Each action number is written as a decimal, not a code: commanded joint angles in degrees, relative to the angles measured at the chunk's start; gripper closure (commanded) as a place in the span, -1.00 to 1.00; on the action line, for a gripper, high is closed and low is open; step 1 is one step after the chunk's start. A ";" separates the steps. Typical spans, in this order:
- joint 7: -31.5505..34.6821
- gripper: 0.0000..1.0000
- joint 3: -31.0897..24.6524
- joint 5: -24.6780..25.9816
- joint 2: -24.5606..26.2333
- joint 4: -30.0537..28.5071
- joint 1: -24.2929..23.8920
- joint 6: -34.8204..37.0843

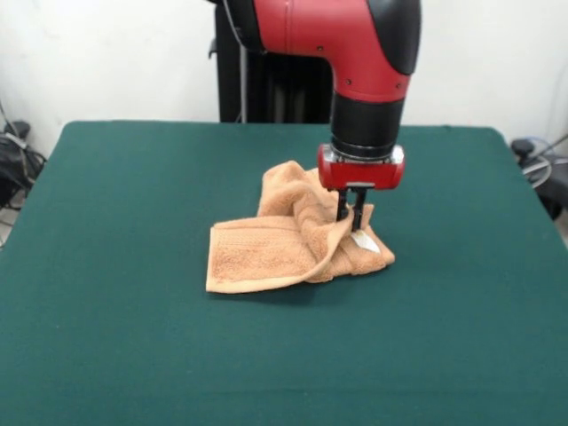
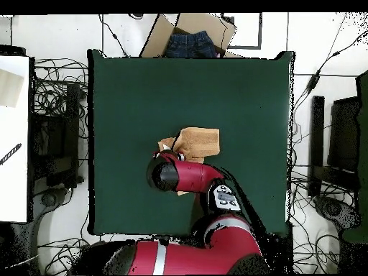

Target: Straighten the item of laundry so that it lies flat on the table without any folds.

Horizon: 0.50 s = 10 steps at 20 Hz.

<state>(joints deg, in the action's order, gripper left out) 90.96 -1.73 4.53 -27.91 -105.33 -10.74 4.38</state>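
Note:
The tan-orange towel (image 1: pixel 257 253) lies crumpled near the middle of the green table (image 1: pixel 133 195). Its left front part lies flat with a border band showing, and the right part is bunched into folds. A small white tag (image 1: pixel 364 240) shows at its right side. My gripper (image 1: pixel 350 217) comes straight down onto the bunched right part, and its narrow black fingers (image 1: pixel 342 206) are pinched on a raised fold. In the overhead view the towel (image 2: pixel 200 141) sticks out from under my arm's wrist (image 2: pixel 164 172), which hides the gripper.
The robot's pedestal (image 1: pixel 266 89) stands behind the table's far edge. In the overhead view a cardboard box with dark blue cloth (image 2: pixel 188 39) sits beyond the table's top edge. Cables lie on the floor at both sides (image 2: pixel 61 100), and a white surface (image 2: pixel 14 136) is at the left.

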 commanded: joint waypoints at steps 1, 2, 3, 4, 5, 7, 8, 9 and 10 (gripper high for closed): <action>7.05 1.00 -4.78 2.38 1.66 0.43 0.86 -1.96; 7.31 1.00 -4.67 2.32 1.63 0.38 0.94 -1.94; 7.34 1.00 -4.78 2.37 1.68 0.43 0.84 -2.00; 7.37 1.00 -4.90 2.43 1.73 0.47 0.74 -2.05; 7.44 1.00 -4.91 2.48 1.85 0.44 0.64 -2.16; 7.68 1.00 -4.69 1.93 1.47 0.47 0.93 -1.27; 7.83 1.00 -4.41 1.83 1.37 0.46 1.25 -1.27; 7.91 1.00 -4.51 2.10 1.40 0.09 1.09 -1.90; 7.83 1.00 -4.82 2.22 1.41 -0.15 0.73 -1.93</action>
<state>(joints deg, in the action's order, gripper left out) 90.96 -1.73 5.07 -27.91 -105.33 -10.70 4.36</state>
